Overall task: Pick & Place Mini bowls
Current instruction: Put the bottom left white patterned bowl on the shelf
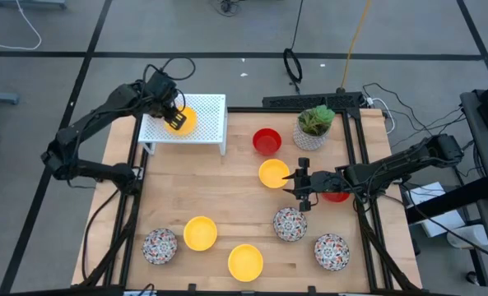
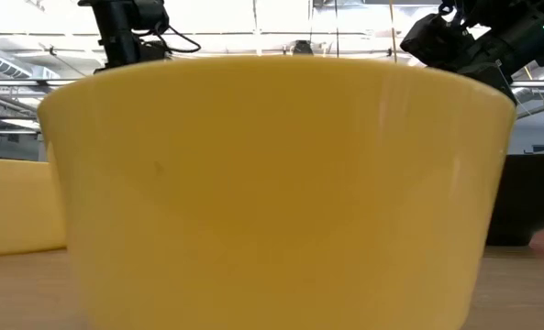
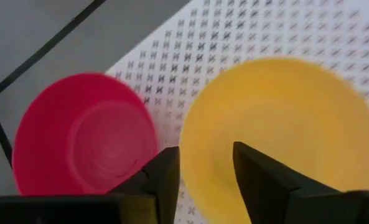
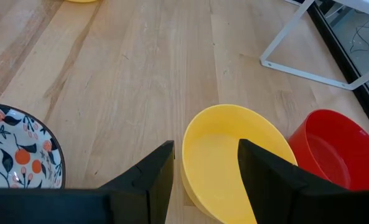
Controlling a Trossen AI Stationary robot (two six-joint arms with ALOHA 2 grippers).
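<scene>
Mini bowls (image 1: 200, 233) bear no readable writing; left claw (image 3: 206, 165) and right claw (image 4: 206, 158) hover open.

From table height one yellow bowl (image 2: 281, 183) fills the view, blocking nearly the whole bench behind it. From above, a red bowl (image 1: 336, 196) is mostly covered by the right arm. The left tool (image 1: 176, 122) hides part of the yellow bowl on the rack (image 1: 188, 117).
</scene>
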